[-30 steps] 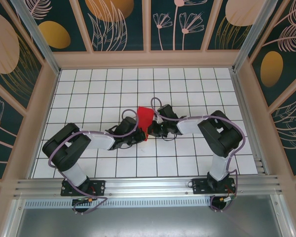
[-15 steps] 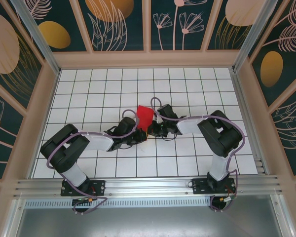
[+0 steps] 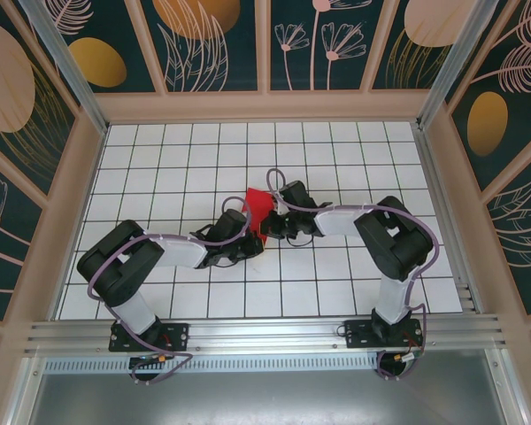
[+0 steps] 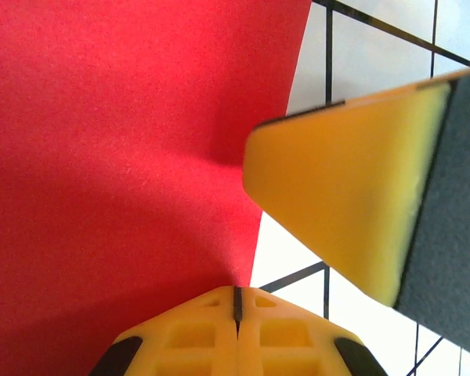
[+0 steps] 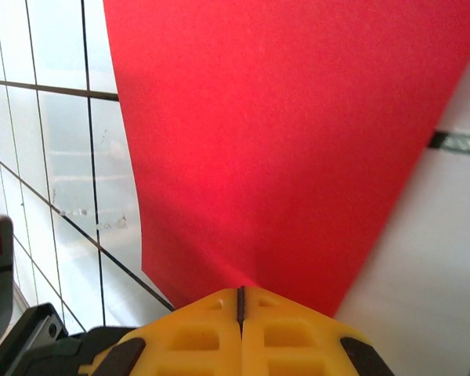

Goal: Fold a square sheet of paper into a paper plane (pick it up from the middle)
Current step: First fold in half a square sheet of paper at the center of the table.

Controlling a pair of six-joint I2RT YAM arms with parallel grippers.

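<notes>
square sheet of paper [image 3: 258, 207]: thin, bright red, matte, tapering to a narrow lower end; over the middle of the white-gridded desk [image 3: 177, 159], between the two arms
left gripper [image 4: 236, 296]: fingers clenched on the sheet's edge
right gripper [image 5: 240, 296]: fingers clenched on the sheet's narrow end

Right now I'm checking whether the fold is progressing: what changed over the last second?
The right claw moved slightly toward the far side and to the left. It now covers more of the square sheet of paper, so the visible red patch looks shorter. The left claw barely shifted. Nothing was taken or released: both claws stay shut on the sheet, held up between the arms.
</notes>
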